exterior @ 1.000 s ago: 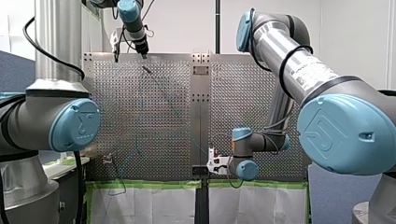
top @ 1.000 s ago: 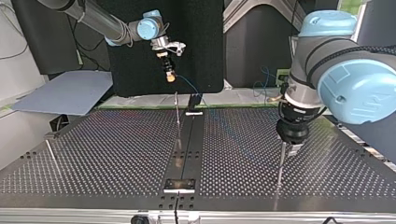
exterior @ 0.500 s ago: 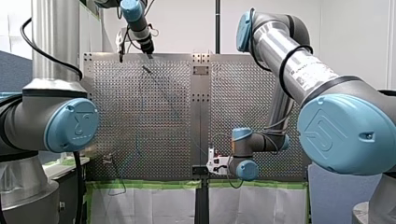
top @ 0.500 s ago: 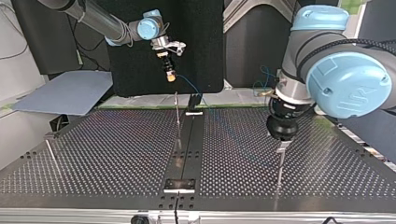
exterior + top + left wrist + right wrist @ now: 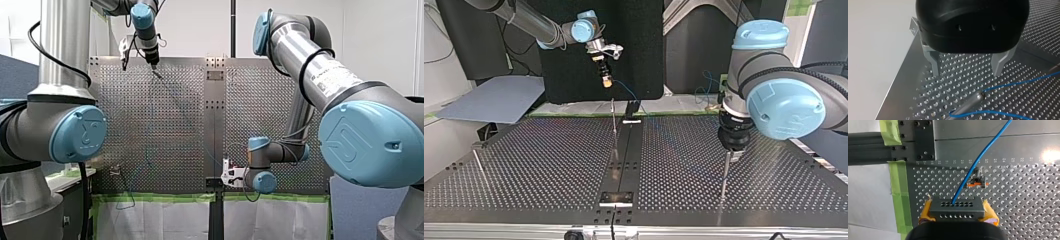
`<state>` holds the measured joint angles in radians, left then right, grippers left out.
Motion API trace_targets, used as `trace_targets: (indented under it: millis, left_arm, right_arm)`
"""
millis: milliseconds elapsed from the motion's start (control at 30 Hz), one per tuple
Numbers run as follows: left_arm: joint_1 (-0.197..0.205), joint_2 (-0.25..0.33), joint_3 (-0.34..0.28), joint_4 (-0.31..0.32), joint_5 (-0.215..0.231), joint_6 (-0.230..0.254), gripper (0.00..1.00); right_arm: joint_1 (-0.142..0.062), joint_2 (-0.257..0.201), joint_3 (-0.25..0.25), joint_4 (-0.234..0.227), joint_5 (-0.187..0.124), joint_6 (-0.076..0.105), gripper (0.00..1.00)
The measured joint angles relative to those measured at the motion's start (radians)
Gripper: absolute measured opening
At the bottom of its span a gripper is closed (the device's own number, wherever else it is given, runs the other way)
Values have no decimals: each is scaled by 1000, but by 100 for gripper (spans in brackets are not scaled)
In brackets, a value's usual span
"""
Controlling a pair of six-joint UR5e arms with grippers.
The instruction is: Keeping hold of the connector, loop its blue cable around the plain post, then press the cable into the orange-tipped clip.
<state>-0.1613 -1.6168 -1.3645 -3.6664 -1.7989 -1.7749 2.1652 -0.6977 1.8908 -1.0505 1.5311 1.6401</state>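
Perforated tabletop (image 5: 260,115), green tape (image 5: 165,197) along 1 edge, white wall (image 5: 195,30) beyond; right gripper (image 5: 958,212) clamps the connector (image 5: 957,207), left gripper (image 5: 966,71) gapes wide.

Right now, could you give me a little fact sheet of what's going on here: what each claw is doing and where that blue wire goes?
right gripper: shut on the connector with yellow pads, raised above the perforated table
left gripper: open, empty, just above the plain post
blue cable: leaves the connector; appears to bend around the plain post
orange-tipped clip: on the table; the cable crosses it in the right wrist view, but whether it is seated cannot be told
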Motion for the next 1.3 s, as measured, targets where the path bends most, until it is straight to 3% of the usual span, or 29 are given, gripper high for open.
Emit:
trace_targets:
  millis: [433, 1300]
  left_arm:
    - [21, 0, 1, 3, -1, 0, 100]
    - [25, -1, 0, 10, 1, 4, 100]
  right_arm:
    - [0, 0, 0, -1, 0, 0, 0]
    - [0, 0, 0, -1, 0, 0, 0]
